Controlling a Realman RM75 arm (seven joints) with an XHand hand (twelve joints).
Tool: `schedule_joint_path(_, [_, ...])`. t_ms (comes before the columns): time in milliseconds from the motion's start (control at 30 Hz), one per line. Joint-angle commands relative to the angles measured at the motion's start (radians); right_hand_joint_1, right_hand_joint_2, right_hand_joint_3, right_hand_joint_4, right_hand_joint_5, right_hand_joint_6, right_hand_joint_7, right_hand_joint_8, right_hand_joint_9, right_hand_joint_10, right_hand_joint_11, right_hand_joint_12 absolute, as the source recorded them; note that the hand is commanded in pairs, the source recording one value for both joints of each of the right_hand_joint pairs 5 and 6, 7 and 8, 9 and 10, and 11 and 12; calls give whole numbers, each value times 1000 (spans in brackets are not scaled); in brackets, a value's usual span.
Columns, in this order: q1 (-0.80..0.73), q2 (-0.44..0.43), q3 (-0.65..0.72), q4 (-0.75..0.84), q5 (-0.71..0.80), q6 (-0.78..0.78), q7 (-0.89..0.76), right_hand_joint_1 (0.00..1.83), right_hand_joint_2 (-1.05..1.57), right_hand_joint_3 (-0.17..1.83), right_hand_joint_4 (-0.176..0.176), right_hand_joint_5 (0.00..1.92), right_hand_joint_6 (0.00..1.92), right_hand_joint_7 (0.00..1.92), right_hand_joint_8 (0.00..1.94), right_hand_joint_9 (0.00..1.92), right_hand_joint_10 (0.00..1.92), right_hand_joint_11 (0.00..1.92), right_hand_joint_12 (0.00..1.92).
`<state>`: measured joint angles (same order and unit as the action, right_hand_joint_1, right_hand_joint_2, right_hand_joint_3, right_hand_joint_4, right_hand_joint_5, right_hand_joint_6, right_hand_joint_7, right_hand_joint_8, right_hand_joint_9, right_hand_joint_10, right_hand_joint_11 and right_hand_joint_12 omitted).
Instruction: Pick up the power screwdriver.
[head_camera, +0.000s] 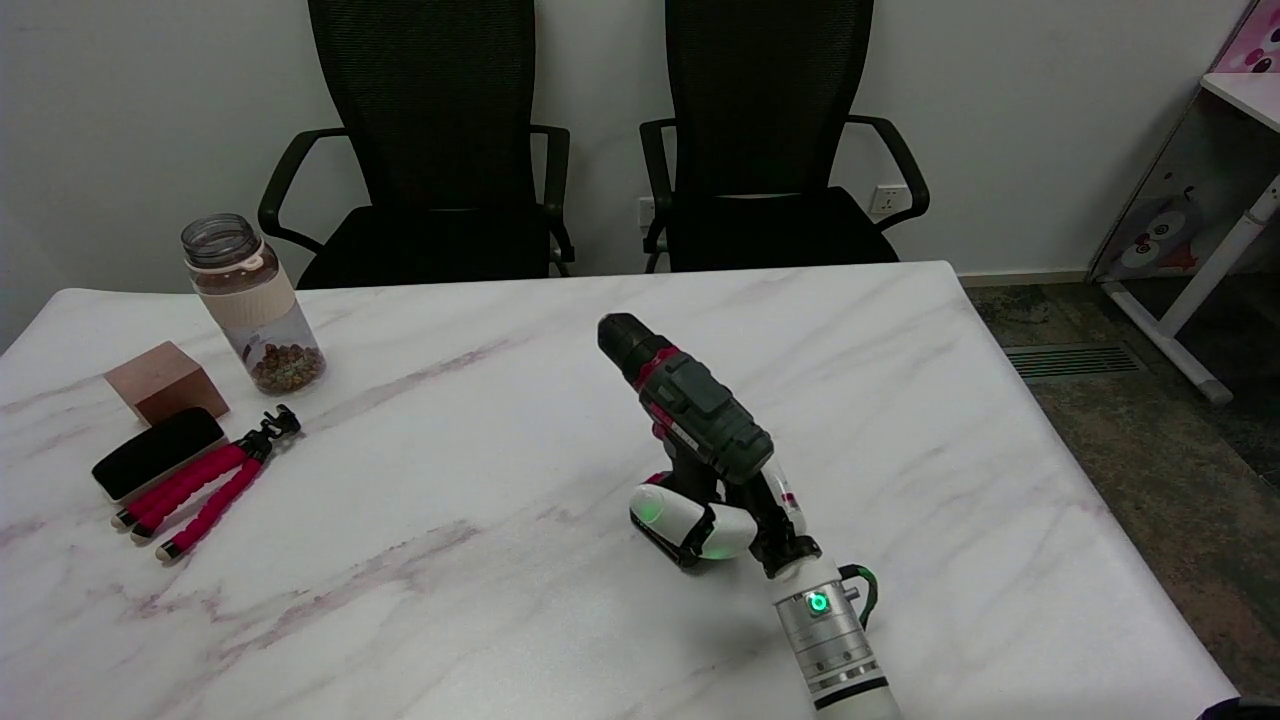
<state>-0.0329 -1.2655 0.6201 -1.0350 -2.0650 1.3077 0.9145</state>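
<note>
One hand (735, 510) works here, the right, reaching in from the lower right and wrapped around the grip of the screwdriver (690, 400); fingers (668, 512) curl round the handle below the body, green lights glowing on them. Screwdriver sits near the middle of the marble table (450, 600), chuck pointing up and away to the far left, dark grey body with red trim. Whether its base touches the tabletop I cannot tell; the hand hides it. Wrist (825, 625) shows a green lamp. Far left, well apart: a jar (252, 300) with brown bits at its bottom, a copper-coloured block (165, 380) just beside it, a black pad (158, 452), and a red-legged mini tripod (205, 490) lying flat. Two black chairs (430, 150) stand behind the table.
</note>
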Motion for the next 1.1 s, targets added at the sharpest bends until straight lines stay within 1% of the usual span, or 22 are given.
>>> schedule_joint_path(33, [7,-2,-13,7,-6,-13,69,749,283,556,-118,0,0,0,0,326,326,468,468])
schedule_joint_path(100, [7,-2,-13,7,-6,-13,69,751,311,544,-117,0,0,0,0,352,352,509,509])
schedule_joint_path(267, [7,-2,-13,7,-4,-13,69,771,402,549,-114,0,0,0,0,454,454,684,684])
schedule_joint_path(367, [7,-2,-13,7,-3,-13,69,791,455,581,-114,0,0,0,0,529,529,823,823])
schedule_joint_path(533, [8,-2,-11,7,0,-13,69,812,520,611,-117,0,0,0,0,612,612,995,995])
schedule_joint_path(633, [8,-1,-8,10,0,-13,69,826,573,615,-118,0,0,0,0,676,676,1155,1155])
schedule_joint_path(667, [9,0,-8,12,0,-13,69,831,582,621,-119,0,0,0,0,719,719,1222,1222])
schedule_joint_path(733, [10,0,-8,15,0,-13,69,841,607,629,-120,0,0,0,0,938,938,1462,1462])
schedule_joint_path(833, [11,0,-5,16,0,-13,69,847,622,636,-123,0,0,0,0,1118,1118,1601,1601])
schedule_joint_path(900, [13,0,-3,16,0,-13,69,850,628,650,-126,0,0,0,0,1251,1251,1658,1658])
schedule_joint_path(967, [16,1,-3,16,0,-13,69,853,659,637,-129,0,0,0,0,1336,1336,1679,1679])
schedule_joint_path(1100, [27,4,-5,16,0,-21,69,857,683,650,-129,0,0,0,0,1426,1426,1695,1695])
